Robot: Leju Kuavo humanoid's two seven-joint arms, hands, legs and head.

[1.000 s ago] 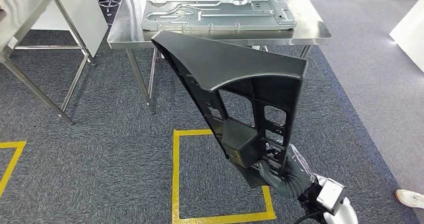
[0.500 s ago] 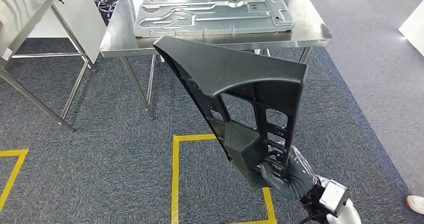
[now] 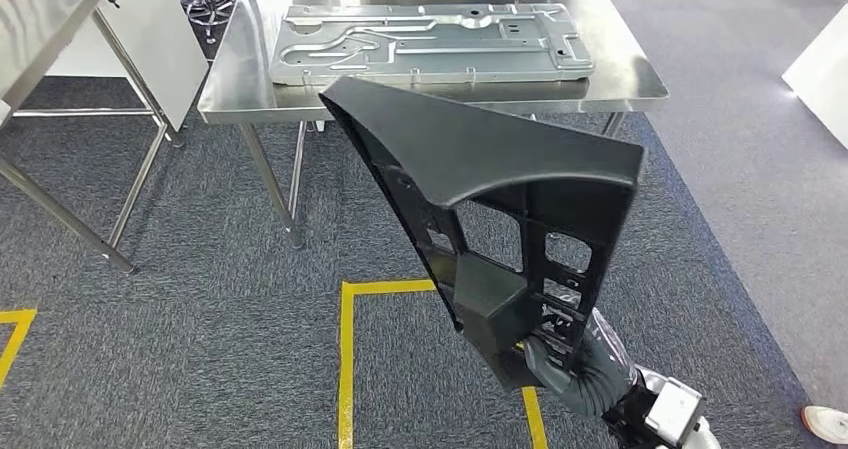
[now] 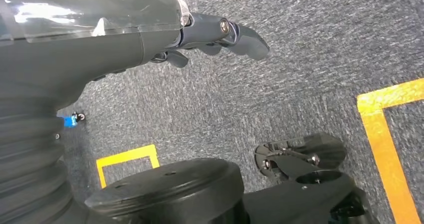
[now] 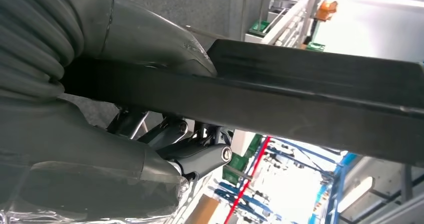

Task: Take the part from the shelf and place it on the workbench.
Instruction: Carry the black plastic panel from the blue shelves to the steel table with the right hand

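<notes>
The head camera is looking forward and down from high on the body, taking in the desk [image 3: 640,74] well beyond the right hand [image 3: 570,369] and the carpet with yellow tape [image 3: 346,359] beside it. The right wrist camera is sitting close behind that hand [image 5: 125,149], sharing the dark part [image 3: 480,169] it grips [image 5: 310,79]. The left wrist camera is looking down past the left hand [image 4: 150,34] at taped carpet [image 4: 385,149].
</notes>
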